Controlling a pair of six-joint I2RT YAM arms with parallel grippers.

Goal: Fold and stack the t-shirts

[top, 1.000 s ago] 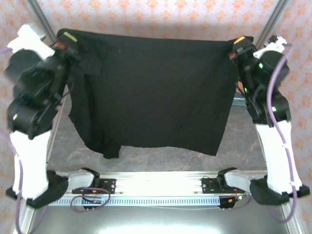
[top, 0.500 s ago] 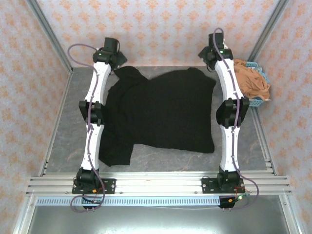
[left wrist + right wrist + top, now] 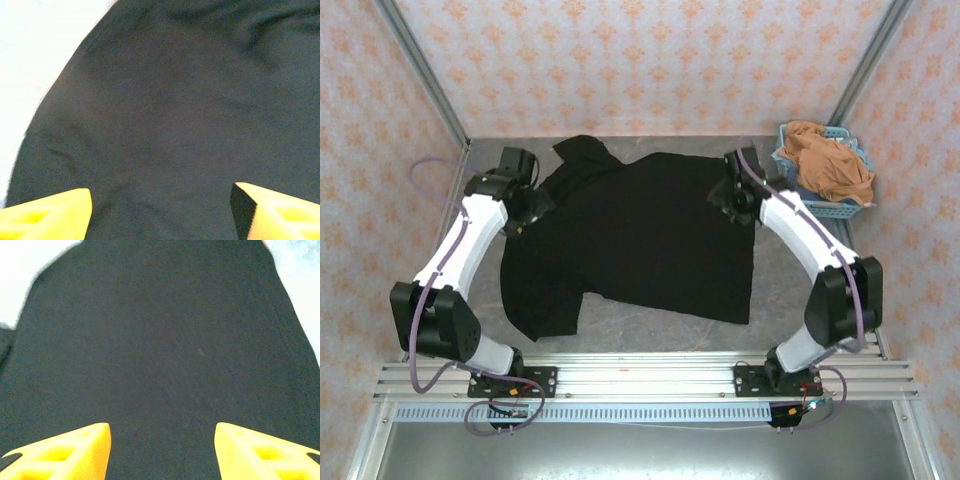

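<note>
Grey tabletop (image 3: 790, 290), boxed in by orange-patterned walls (image 3: 650, 60), carries the black t-shirt (image 3: 640, 245), spread out flat with its plain side up. The left gripper (image 3: 527, 208) sits low over the shirt's sleeve edge, its yellow jaws wide apart and dark cloth stretching ahead of them. The right gripper (image 3: 730, 197) is over the hem end, also spread and empty. Beyond its outer side, the orange-tan t-shirt (image 3: 830, 165) lies bunched in a light-blue basket (image 3: 817, 208).
</note>
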